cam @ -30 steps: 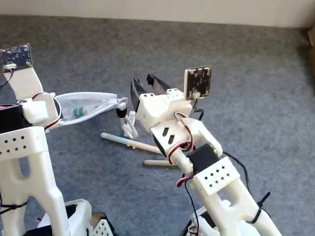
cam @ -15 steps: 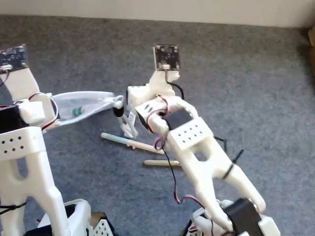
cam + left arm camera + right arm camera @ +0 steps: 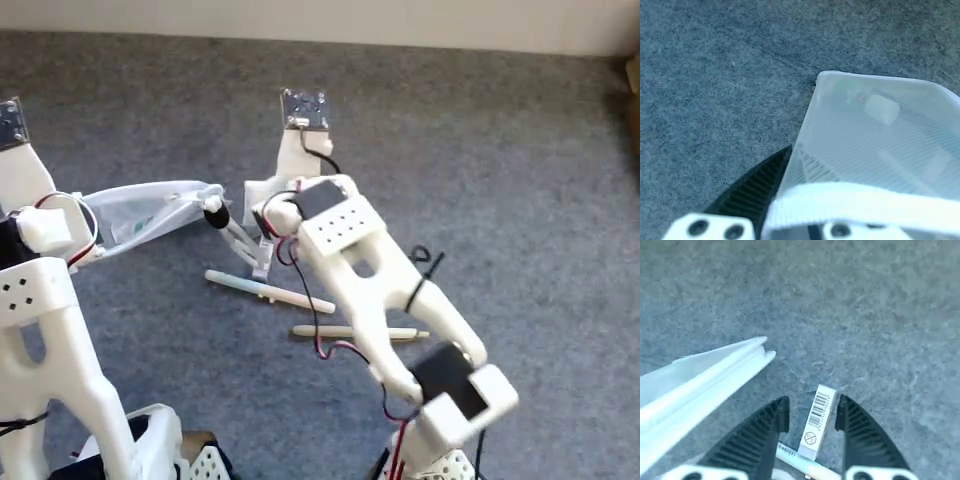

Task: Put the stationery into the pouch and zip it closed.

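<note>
On the pouch (image 3: 875, 140) edge, left fingers (image 3: 755, 192) tight; right fingers (image 3: 760, 435) wide apart astride a small white labelled block (image 3: 816, 426).

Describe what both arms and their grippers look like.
Both the left arm and right arm are white printed plastic with perforated plates, black servo blocks and loose red and black cables. A bare circuit-board camera is mounted on the right wrist. The left gripper and right gripper have black ridged fingers on white mounts.
</note>
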`<state>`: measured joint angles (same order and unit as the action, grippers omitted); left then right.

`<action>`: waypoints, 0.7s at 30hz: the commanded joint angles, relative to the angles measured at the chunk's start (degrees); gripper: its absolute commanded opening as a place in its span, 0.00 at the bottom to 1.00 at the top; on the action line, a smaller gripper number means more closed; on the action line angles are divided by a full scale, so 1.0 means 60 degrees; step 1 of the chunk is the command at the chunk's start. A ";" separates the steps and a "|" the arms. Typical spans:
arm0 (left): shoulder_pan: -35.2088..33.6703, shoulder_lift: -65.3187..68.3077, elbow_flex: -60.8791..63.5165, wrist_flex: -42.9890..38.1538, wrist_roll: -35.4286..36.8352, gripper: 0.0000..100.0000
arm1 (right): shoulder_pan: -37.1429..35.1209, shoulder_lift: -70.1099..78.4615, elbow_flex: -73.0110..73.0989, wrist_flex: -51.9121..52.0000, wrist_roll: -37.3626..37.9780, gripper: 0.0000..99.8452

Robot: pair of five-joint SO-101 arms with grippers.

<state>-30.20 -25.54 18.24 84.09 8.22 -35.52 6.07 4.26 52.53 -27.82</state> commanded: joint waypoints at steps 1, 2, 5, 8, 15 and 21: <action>-0.0242 0.0198 0.0095 -0.0132 0.0059 0.01 | -0.0315 0.0535 -0.1502 0.0711 -0.0264 0.15; -0.0242 0.0198 0.0110 -0.0132 0.0059 0.01 | -0.0359 0.0813 -0.1824 0.0901 -0.0278 0.15; -0.0242 0.0198 0.0110 -0.0132 0.0059 0.01 | -0.0403 0.1634 -0.2659 0.1429 -0.0278 0.15; -0.0242 0.0198 0.0110 -0.0132 0.0059 0.01 | -0.0403 0.2381 -0.3436 0.1810 -0.0278 0.15; -0.0256 0.0198 0.0110 -0.0132 0.0059 0.01 | -0.0564 0.4125 -0.4901 0.2425 -0.0278 0.15; -0.0242 0.0198 0.0110 -0.0132 0.0059 0.01 | -0.0447 0.5326 -0.6337 0.3231 -0.0293 0.15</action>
<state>-30.37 -25.54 18.24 84.09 8.22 -38.07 37.80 -27.56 69.49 -28.79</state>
